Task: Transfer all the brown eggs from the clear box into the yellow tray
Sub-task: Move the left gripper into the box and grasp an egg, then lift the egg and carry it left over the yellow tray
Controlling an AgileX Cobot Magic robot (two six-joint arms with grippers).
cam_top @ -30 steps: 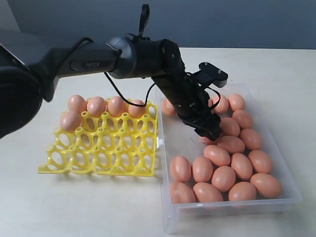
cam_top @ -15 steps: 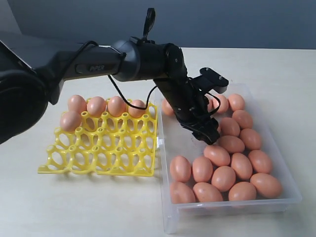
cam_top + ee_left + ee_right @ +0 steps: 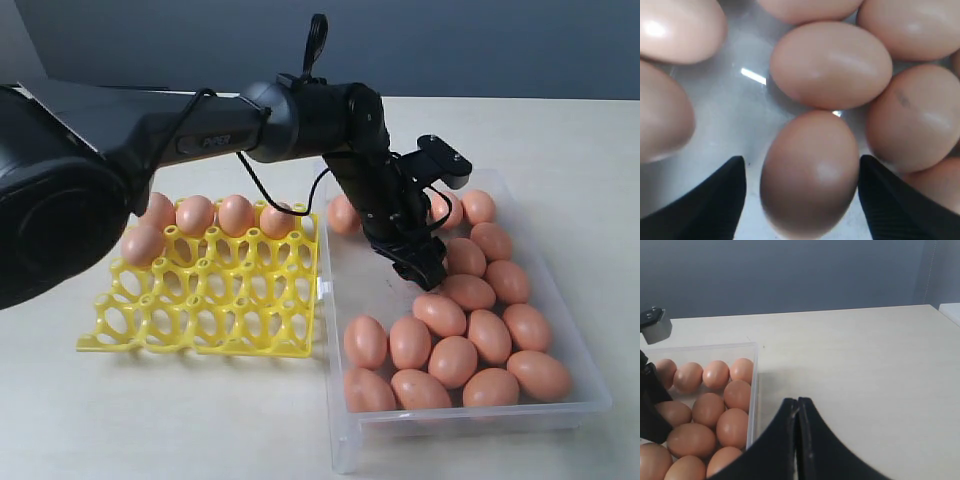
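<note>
The pale tabletop (image 3: 150, 420) carries the clear box (image 3: 470, 418) on the right and, just beside its left wall, the smaller yellow tray (image 3: 200, 310). Most of the brown eggs (image 3: 440, 313) lie in the box, packed along its right side, near end and far end. The strip of box floor next to the tray is bare. The tray holds five eggs: four along its far row and one at the left end of the next row. Open tabletop lies beyond the box and in front of both containers.

The black left arm (image 3: 300, 120) reaches past the tray's far corner into the box. Its left hand (image 3: 425, 270) is low among the eggs at the edge of the bare strip. Only the left wrist view shows this hand (image 3: 802, 165) released, its fingers (image 3: 715, 200) standing on either side of one egg (image 3: 810, 175) on the box floor, with a gap at one side. The right wrist view alone shows the right hand (image 3: 798, 402), clenched on nothing, above the tabletop outside the box's wall.
</note>
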